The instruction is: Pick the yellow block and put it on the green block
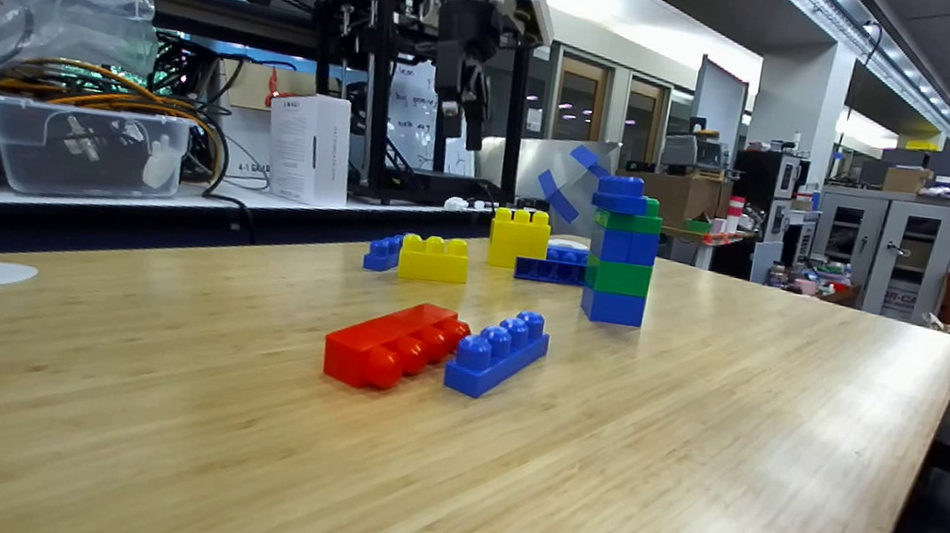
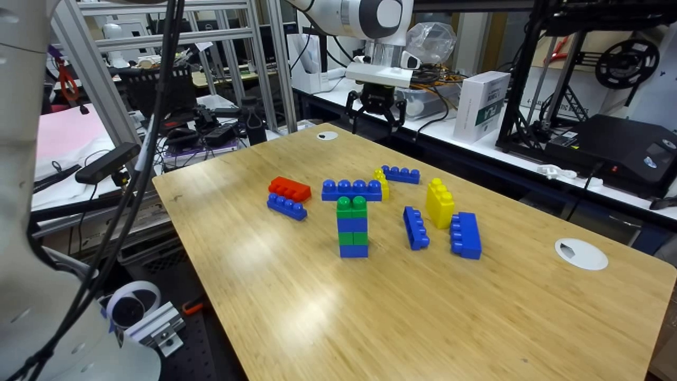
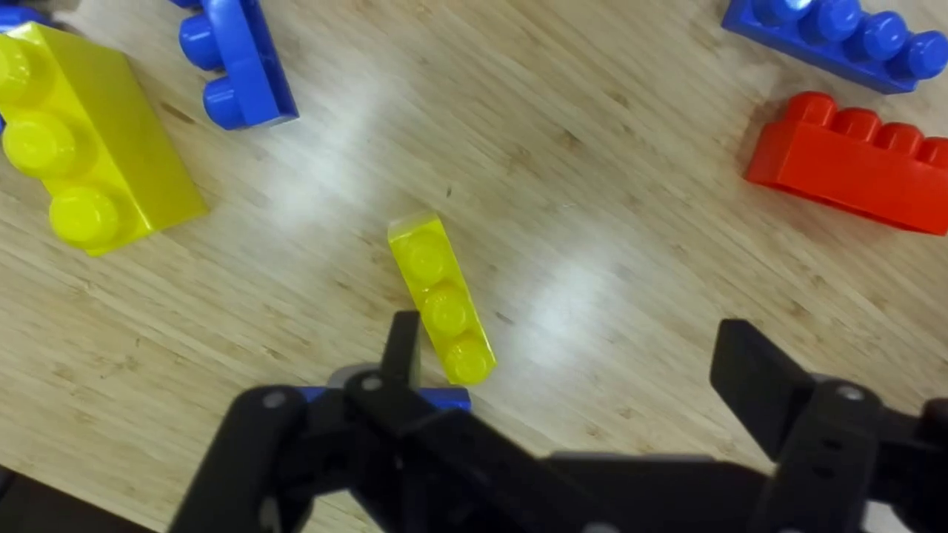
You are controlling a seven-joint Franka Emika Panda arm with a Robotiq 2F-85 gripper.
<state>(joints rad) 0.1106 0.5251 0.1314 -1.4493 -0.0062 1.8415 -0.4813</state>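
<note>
Currently, your gripper (image 3: pixel 570 344) hangs high, spread wide. You have the low yellow block (image 3: pixel 444 302) lying studs-up on the table (image 2: pixel 423 317), just beside a blue brick (image 1: pixel 382 255), and the green block (image 2: pixel 351 211) near the top of the tower (image 2: pixel 353 226).

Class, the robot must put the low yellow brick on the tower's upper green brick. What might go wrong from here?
Reaching for the low yellow brick, the claw may bump the nearby blue brick at its end. The topmost blue brick partly covers the upper green brick, so the yellow one might sit tilted. The narrow tower could topple if pushed.
</note>
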